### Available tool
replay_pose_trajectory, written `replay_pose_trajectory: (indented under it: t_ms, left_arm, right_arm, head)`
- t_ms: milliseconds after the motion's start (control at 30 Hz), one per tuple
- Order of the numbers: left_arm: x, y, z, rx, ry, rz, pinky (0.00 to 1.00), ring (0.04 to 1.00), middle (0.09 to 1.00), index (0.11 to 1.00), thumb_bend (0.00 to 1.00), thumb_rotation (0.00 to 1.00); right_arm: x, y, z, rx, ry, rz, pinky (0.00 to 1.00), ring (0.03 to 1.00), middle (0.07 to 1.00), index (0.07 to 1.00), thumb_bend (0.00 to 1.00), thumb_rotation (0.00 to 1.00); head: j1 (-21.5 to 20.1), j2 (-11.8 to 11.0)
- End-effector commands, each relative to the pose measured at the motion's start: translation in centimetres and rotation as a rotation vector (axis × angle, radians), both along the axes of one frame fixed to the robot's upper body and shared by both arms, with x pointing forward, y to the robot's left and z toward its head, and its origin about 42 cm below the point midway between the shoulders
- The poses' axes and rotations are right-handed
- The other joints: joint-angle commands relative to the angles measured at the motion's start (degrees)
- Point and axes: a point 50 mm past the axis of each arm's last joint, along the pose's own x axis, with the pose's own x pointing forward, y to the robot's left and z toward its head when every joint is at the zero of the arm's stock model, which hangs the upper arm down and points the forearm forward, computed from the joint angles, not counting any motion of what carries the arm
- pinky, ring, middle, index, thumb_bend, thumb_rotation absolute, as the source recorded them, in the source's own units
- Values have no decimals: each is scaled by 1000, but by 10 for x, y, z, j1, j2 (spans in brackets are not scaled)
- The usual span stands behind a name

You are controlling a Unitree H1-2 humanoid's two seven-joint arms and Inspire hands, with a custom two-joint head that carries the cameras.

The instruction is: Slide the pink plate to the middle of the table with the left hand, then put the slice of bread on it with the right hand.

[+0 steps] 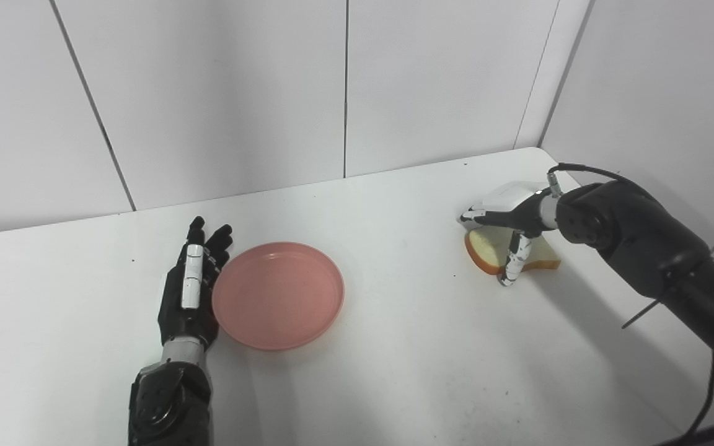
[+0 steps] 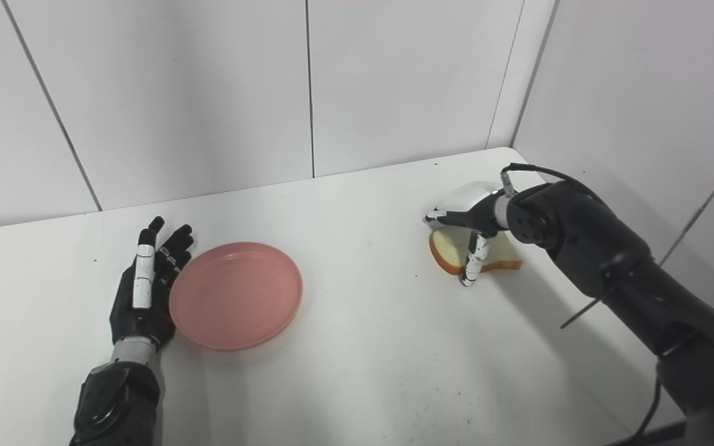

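Note:
The pink plate (image 1: 277,294) lies empty on the white table (image 1: 406,371), left of the middle. My left hand (image 1: 191,285) lies open with its fingers straight, its side against the plate's left rim. The slice of bread (image 1: 486,249) lies flat near the table's right edge. My right hand (image 1: 512,214) is over the bread, fingers stretched out above it and the thumb pointing down at its near edge. The hand hides the far part of the slice. The bread rests on the table and is not lifted. The same shows in the right eye view: plate (image 2: 236,294), bread (image 2: 447,251).
White wall panels stand close behind the table and along its right side. The table's right edge runs just beyond the bread. A black cable (image 1: 580,167) loops off my right wrist.

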Motion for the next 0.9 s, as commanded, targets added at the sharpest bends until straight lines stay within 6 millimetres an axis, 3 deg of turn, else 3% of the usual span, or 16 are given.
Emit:
replay_pose_trajectory:
  t_ms: [0, 200, 267, 367, 400, 533, 733, 833, 867]
  left_arm:
    - [-14, -1, -28, 13, 132, -5, 948, 879, 821, 937, 863, 748]
    - [-14, 0, -28, 12, 137, -6, 951, 883, 822, 942, 858, 747]
    - [-15, 0, -28, 16, 137, -6, 950, 882, 824, 938, 860, 746]
    - [-15, 0, -28, 15, 136, -7, 952, 881, 828, 935, 855, 745]
    - [-15, 0, -28, 14, 134, -9, 952, 879, 827, 934, 856, 743]
    - [-14, 1, -28, 13, 132, -8, 954, 882, 814, 921, 866, 739]
    - [-14, 1, -28, 21, 137, -4, 939, 881, 812, 917, 868, 742]
    - [-14, 1, -27, 24, 135, -7, 942, 886, 820, 922, 863, 748]
    - [-14, 1, -27, 24, 134, -7, 942, 886, 820, 922, 862, 748]
  right_arm:
    - [7, -8, 33, -41, -69, -15, 1000, 1000, 1000, 969, 1000, 347]
    - [10, -11, 28, 0, -65, -63, 992, 972, 969, 942, 1000, 277]
    - [13, -15, 24, 17, -74, -99, 821, 906, 932, 914, 1000, 216]
    - [17, -21, 18, 54, -70, -143, 740, 884, 922, 890, 1000, 177]
    - [18, -22, 17, 58, -70, -149, 684, 837, 892, 863, 1000, 154]
    - [18, -25, 14, 38, -82, -160, 605, 727, 797, 803, 994, 110]
    - [16, -27, 10, 1, -125, -141, 572, 670, 743, 750, 954, 112]
    - [15, -29, 5, 4, -154, -109, 409, 467, 534, 629, 861, 153]
    - [15, -29, 3, 7, -160, -104, 396, 454, 522, 624, 855, 156]
  head:
    - [-1, 1]
    - [0, 3]
    - [0, 3]
    - [1, 4]
    - [1, 4]
    - [1, 5]
    - [1, 6]
    - [2, 7]
    - [2, 7]
